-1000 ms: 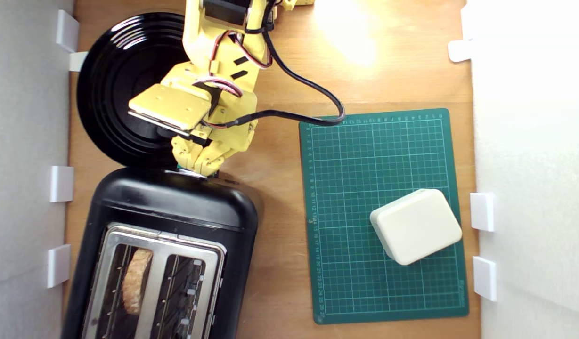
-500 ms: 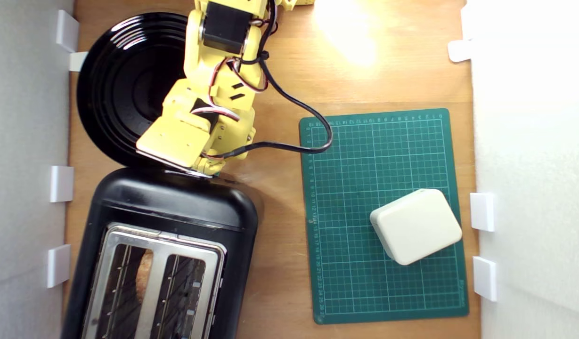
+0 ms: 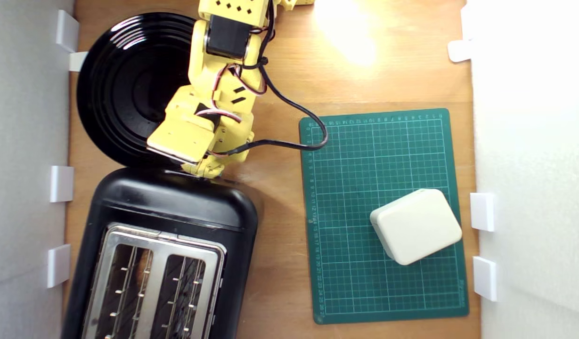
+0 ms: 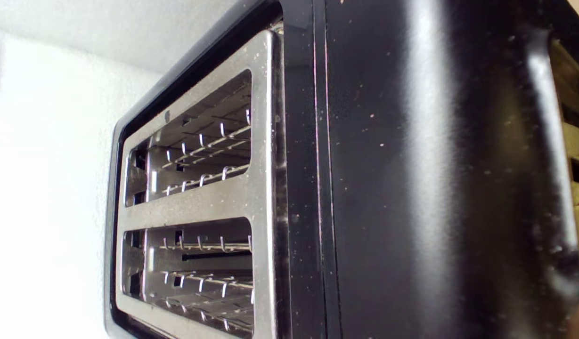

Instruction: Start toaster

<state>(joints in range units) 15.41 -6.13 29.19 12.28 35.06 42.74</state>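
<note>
The glossy black toaster (image 3: 176,207) fills the lower left of the exterior view, its silver top plate (image 3: 159,245) framing two slots. A dim brown shape sits low in the slot on the exterior view's left. My yellow gripper (image 3: 205,169) points down at the toaster's far end wall, its tip touching the edge. The wrist body covers the fingers, so their state is unclear. The lever knob is hidden under the gripper. The wrist view shows the toaster (image 4: 411,188) very close, with the wire guides in both slots.
A round black ridged plate (image 3: 119,84) lies just behind the toaster, partly under my arm. A green cutting mat (image 3: 364,155) on the exterior view's right carries a cream rounded box (image 3: 415,226). White walls with brackets (image 3: 61,183) border both sides.
My wrist dropped lower against the toaster's far end. The slice that stood high in the slot on the exterior view's left has sunk almost out of sight.
</note>
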